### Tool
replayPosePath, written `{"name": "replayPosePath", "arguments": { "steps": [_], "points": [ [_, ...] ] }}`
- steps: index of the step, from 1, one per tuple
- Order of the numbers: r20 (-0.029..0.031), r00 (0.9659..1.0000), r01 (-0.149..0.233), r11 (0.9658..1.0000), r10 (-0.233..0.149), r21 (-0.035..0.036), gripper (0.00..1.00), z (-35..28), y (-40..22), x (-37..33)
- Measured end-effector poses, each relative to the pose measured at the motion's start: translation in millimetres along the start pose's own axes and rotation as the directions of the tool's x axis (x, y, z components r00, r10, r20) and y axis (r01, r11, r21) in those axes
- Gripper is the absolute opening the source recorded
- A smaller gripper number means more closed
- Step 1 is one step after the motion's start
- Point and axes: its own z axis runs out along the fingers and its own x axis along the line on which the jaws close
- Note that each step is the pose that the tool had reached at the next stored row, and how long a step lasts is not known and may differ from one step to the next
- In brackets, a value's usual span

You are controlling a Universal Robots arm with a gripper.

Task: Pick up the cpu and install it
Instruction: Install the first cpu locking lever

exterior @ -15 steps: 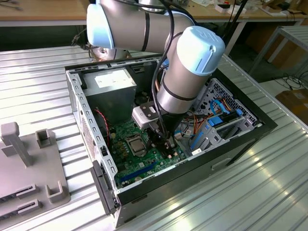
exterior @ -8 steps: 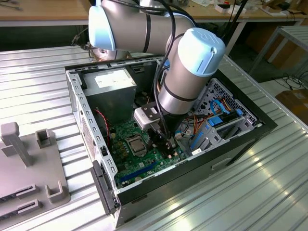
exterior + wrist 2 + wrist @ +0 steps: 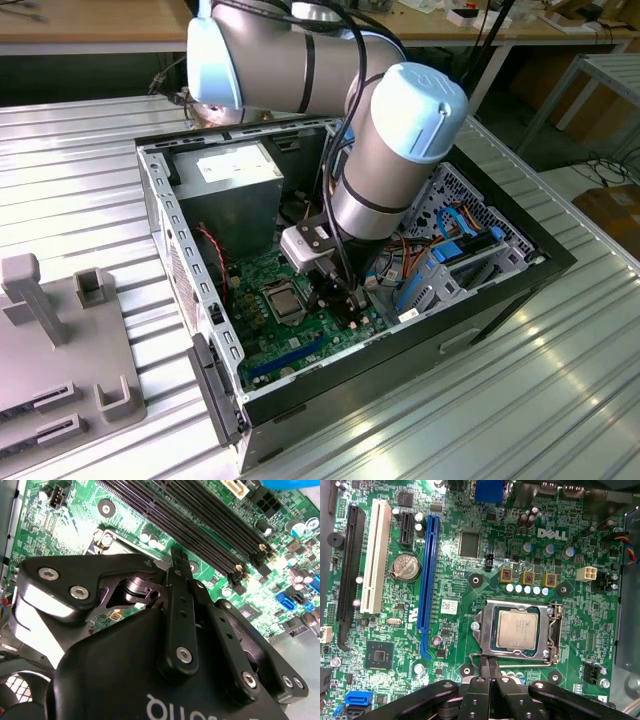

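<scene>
The computer case point(image 3: 160, 215) lies open on its side on the tabletop point(image 3: 70, 190), exposing the green board point(image 3: 450, 625). The cpu point(image 3: 518, 628) sits in its socket near the board's middle, framed by the metal retention bracket point(image 3: 485, 625) that keeps it seated. The pincer point(image 3: 488, 666) is pressed together, empty, tips just beside the socket's edge.

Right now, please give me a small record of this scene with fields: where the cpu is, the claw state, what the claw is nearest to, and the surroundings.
cpu: small flat square silver-grey chip, lying in its metal-framed socket on the green motherboard
claw: black claw shut, holding nothing
claw nearest to: the socket's edge, beside the cpu
surroundings: open black computer case on a ribbed metal table
</scene>
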Motion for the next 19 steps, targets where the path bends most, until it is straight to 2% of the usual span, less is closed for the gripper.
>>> {"name": "replayPosePath", "arguments": {
  "steps": [3, 7, 11, 15, 19],
  "points": [
    [0.0, 1.0, 0.001, 1.0, -0.001, 0.0001, 0.11, -1.0, 0.0, 0.0],
    [0.0001, 1.0, 0.001, 1.0, -0.001, 0.0001, 0.11, -13.3, 1.1, -0.3],
    [-0.0001, 1.0, 0.001, 1.0, -0.001, 0.0, 0.11, -19.8, 2.4, -0.6],
    [0.0009, 1.0, 0.002, 1.0, -0.002, 0.0003, 0.11, -19.5, 15.3, -2.4],
    [0.0013, 1.0, 0.002, 1.0, -0.002, 0.0023, 0.11, -18.7, 23.5, -3.6]
  ]
}}
